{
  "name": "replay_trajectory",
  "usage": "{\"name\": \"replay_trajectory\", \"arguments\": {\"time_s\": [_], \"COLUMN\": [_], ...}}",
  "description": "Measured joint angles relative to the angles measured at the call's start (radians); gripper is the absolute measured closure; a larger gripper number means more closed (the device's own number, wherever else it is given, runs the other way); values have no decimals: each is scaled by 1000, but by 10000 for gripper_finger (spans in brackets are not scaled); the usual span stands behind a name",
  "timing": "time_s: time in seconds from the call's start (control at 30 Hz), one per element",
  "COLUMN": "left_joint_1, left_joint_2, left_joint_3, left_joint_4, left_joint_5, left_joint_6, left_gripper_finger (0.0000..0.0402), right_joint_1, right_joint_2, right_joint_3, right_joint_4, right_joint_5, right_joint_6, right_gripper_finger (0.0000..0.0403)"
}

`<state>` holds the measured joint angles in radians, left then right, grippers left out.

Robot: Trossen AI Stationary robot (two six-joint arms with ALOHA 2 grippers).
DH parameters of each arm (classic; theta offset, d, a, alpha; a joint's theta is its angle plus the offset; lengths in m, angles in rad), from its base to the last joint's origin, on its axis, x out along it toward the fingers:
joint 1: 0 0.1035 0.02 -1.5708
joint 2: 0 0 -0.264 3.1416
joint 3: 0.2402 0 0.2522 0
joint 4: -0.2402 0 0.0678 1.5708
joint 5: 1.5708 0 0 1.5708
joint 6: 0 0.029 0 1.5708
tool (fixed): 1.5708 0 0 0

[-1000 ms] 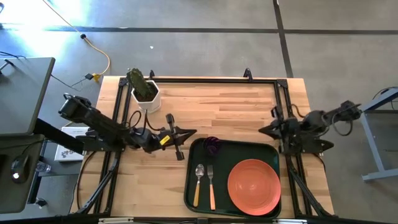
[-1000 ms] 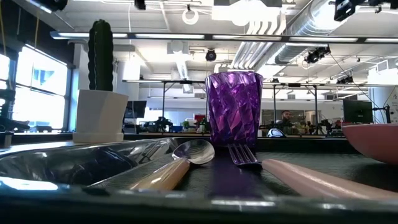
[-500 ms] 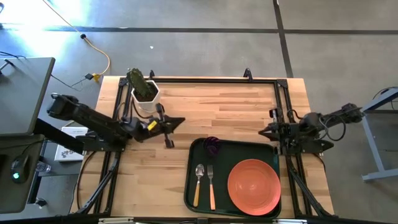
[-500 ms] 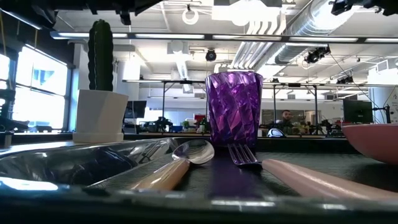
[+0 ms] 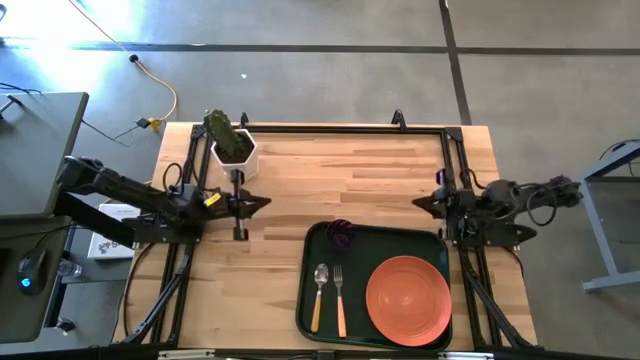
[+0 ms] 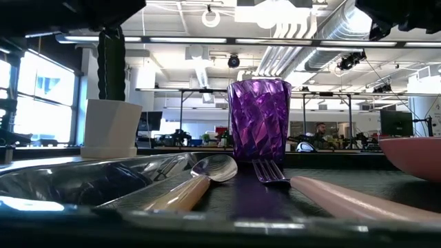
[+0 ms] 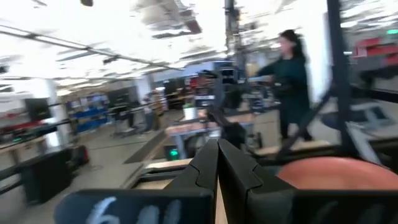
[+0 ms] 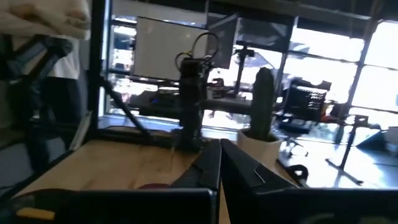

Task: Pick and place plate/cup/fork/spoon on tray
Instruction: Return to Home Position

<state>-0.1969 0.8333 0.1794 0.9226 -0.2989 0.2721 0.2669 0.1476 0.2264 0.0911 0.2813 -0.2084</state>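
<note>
The dark green tray lies at the table's near right. On it lie the orange-salmon plate, the purple cup at its far left corner, the spoon and the fork side by side. In the low view the cup stands upright behind the spoon and the fork. My left gripper is shut and empty at the table's left, near the pot. My right gripper is shut and empty at the table's right edge.
A white pot with a green cactus stands at the far left of the table, close to my left gripper. A black frame rail runs along the table's far edge. A person shows beyond the table in the left wrist view.
My left gripper has drawn back toward the table's left edge and a little toward the far edge, away from the tray. My right arm has shifted slightly. The plate, cup, spoon and fork have kept still on the tray.
</note>
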Motion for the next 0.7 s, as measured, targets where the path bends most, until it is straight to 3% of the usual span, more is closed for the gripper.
{"name": "replay_trajectory", "arguments": {"time_s": [0.1,0.2,0.57,0.7], "left_joint_1": [39,66,80,78], "left_joint_2": [-12,-14,-192,-288], "left_joint_3": [-25,-34,-129,-169], "left_joint_4": [-3,-11,-33,-51], "left_joint_5": [78,86,-29,-27], "left_joint_6": [-21,-32,-1,-7], "left_gripper_finger": [401,401,401,401], "right_joint_1": [-30,-70,-235,-259], "right_joint_2": [4,6,-42,-116], "right_joint_3": [-23,-39,-45,-45], "right_joint_4": [14,37,-51,-62], "right_joint_5": [-40,-40,-49,-137], "right_joint_6": [27,7,39,54], "right_gripper_finger": [402,402,403,403]}}
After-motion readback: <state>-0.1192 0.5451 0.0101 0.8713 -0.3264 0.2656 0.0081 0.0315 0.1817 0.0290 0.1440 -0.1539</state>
